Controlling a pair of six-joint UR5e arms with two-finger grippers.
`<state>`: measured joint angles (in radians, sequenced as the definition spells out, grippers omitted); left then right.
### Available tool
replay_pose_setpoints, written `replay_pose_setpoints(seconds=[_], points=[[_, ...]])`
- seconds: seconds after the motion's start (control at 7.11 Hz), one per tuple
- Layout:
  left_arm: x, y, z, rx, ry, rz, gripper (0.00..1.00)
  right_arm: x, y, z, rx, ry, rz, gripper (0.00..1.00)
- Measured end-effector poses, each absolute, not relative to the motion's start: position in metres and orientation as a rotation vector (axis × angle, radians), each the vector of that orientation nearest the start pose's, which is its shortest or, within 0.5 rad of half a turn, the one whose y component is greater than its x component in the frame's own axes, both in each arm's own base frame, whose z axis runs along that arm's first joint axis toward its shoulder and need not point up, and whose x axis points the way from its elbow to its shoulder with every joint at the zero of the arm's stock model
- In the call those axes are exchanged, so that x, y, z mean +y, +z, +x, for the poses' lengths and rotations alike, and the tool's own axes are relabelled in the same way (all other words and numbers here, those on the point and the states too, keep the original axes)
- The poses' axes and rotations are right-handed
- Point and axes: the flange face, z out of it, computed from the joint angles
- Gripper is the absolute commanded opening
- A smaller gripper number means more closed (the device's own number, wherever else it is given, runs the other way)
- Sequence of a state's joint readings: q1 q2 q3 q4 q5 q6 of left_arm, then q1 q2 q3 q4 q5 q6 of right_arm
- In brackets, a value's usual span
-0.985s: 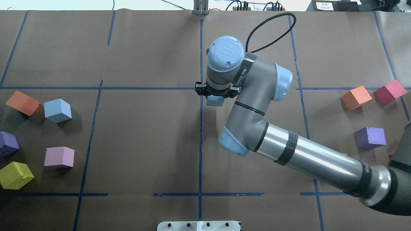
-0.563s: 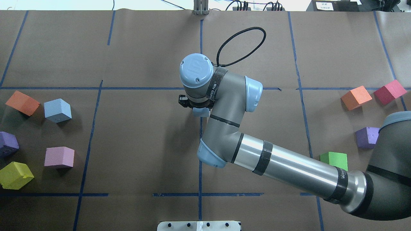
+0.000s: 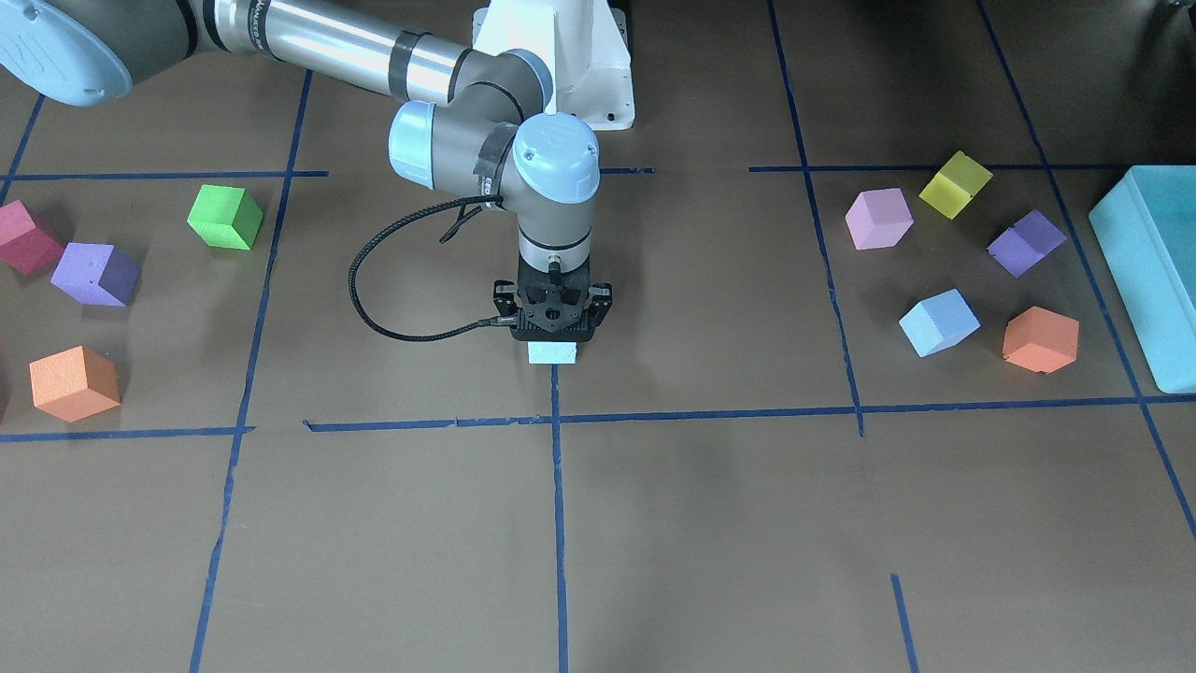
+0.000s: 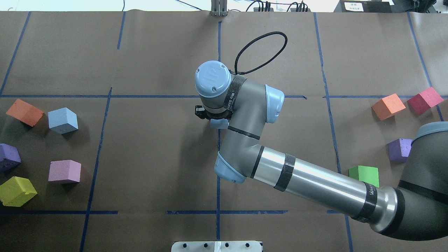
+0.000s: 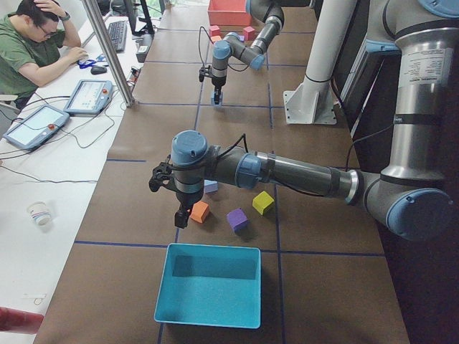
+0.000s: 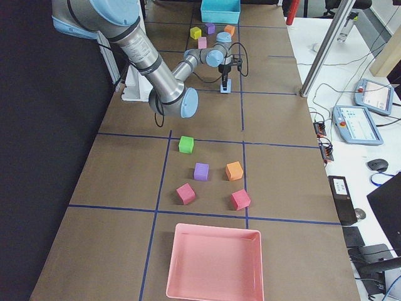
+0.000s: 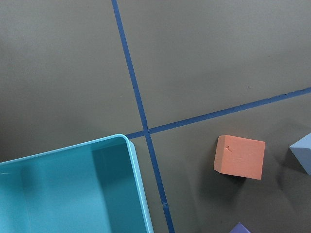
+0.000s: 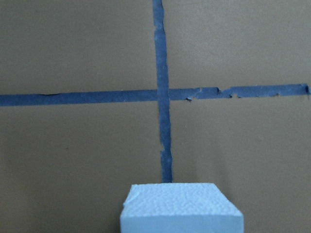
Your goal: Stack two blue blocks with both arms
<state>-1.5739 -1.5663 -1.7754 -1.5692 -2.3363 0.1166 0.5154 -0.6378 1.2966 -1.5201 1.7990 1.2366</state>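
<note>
**A:** The blue block [image 3: 553,354]: where is it sitting, from the front?
**B:** The right gripper [image 3: 553,341] is clamping it low over the tape line [image 3: 558,486], likely setting it down as the base. The second blue block [image 3: 939,322] is lying well apart.
**A:** From the left end?
**B:** The left gripper [image 5: 179,217] is hanging by the orange block [image 5: 200,212]; whether it is gaping, I cannot tell. The teal box [image 5: 214,247] is holding nothing.
**A:** The right end?
**B:** The pink tray [image 6: 216,227] is lying bare too.
</note>
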Motion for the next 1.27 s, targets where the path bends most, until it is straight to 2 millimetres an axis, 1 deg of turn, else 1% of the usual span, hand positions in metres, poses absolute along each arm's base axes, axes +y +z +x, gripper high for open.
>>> replay_pose_setpoints(seconds=[0.56,0.7,0.84,0.99,1.13,1.27], points=[[-0.494,0.56,-0.066,0.751,0.184,0.235,1.0,-0.486,0.178,-0.632,-0.768,0.097,0.103,0.99],[-0.494,0.561,-0.066,0.751,0.183,0.233,1.0,-0.493,0.168,-0.618,-0.796,0.096,0.088,0.99],[-0.495,0.562,-0.066,0.751,0.182,0.231,1.0,-0.513,0.153,-0.581,-0.828,0.089,0.055,0.99],[-0.496,0.563,-0.066,0.752,0.182,0.23,1.0,-0.541,0.145,-0.53,-0.827,0.06,0.039,0.99],[-0.497,0.561,-0.065,0.751,0.185,0.233,1.0,-0.568,0.154,-0.471,-0.804,0.009,0.046,0.99],[-0.498,0.557,-0.06,0.752,0.197,0.237,1.0,-0.591,0.186,-0.4,-0.793,-0.057,0.061,0.99]])
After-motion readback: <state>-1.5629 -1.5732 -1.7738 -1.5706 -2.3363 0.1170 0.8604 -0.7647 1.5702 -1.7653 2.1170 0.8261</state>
